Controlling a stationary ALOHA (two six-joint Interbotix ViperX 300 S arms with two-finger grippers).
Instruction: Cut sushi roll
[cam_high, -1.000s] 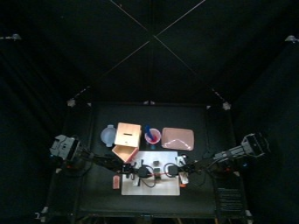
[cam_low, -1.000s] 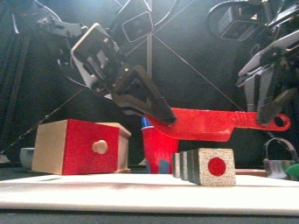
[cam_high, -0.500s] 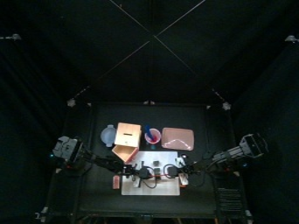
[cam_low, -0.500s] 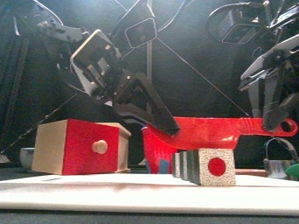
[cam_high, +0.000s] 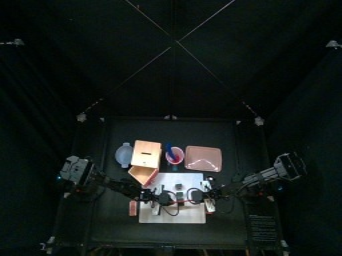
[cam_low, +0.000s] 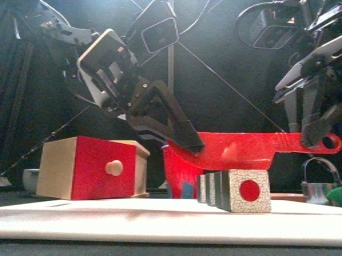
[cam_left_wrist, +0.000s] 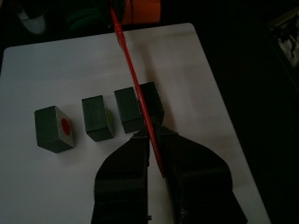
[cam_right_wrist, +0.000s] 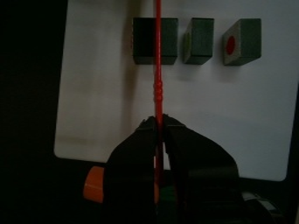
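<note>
The sushi roll lies cut in three dark pieces in a row on the white board (cam_left_wrist: 70, 70). In the left wrist view the pieces (cam_left_wrist: 96, 118) lie side by side; the end one (cam_left_wrist: 52, 127) shows a red centre. In the front view the near piece (cam_low: 242, 189) shows a speckled face with a red dot. A red knife (cam_low: 241, 150) hangs level just above the pieces. My left gripper (cam_left_wrist: 149, 144) is shut on its blade end and my right gripper (cam_right_wrist: 160, 122) on its handle end. The blade (cam_right_wrist: 156, 70) lies over the end piece (cam_right_wrist: 156, 39).
A tan block with a red face (cam_low: 91, 168) stands on the board's left. At the back of the table stand a grey bowl (cam_high: 124, 154), a red cup (cam_high: 175, 155) and a pink tray (cam_high: 203, 157). An orange thing (cam_left_wrist: 142, 7) lies beyond the board's edge.
The knife has stayed about level and come down slightly over the pieces. In the last half second it has hardly moved.
</note>
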